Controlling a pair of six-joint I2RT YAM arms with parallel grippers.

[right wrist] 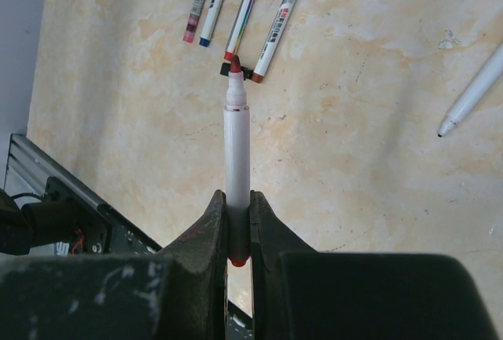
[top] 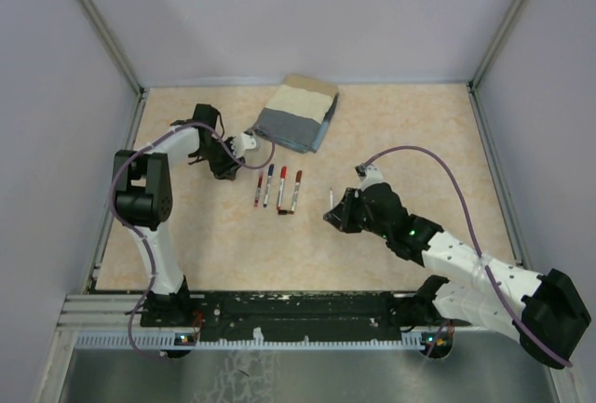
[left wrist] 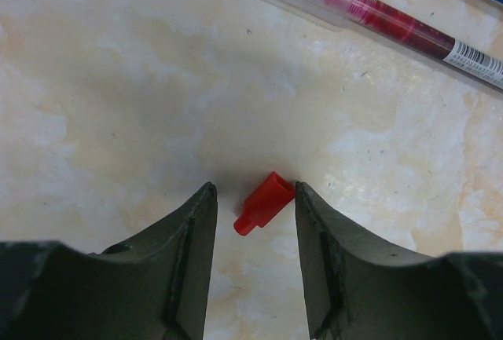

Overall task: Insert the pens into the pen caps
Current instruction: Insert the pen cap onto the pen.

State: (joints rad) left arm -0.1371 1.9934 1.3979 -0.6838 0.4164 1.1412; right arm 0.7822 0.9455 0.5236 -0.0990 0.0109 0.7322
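Left gripper (left wrist: 253, 188): about half open, one finger on each side of a red cap (left wrist: 265, 202), nothing clamped
Red cap: lying on its side on the table (left wrist: 118, 81), askew between the fingers; its wide end is at or against one finger, and contact cannot be settled
Right gripper (right wrist: 237, 196): shut on a red-tipped pen (right wrist: 236, 140), which is held by the tail end with the bare tip pointing away from the wrist
Other pens: four are laid in a row (top: 281, 189) mid-table between the arms; a further loose pen (right wrist: 470, 95) lies apart
Cloth (top: 296, 112): folded at the far edge, not involved
Risk, cap: if squeezed while askew, it could be shot out sideways or gripped with its mouth turned away from the pen
Risk, pen: with so much length left free, the tip could miss the mouth, or the pen could be pivoted in the fingers when pressed
Shown by left wrist view only: the cap itself, with a clear-capped pen (left wrist: 377, 14) nearby
Shown by right wrist view only: the grip on the pen; shown by top view too: a small dark piece (right wrist: 236, 69) by the row, possibly a cap
Shown by top view only: the arms well apart; the cap is hidden there
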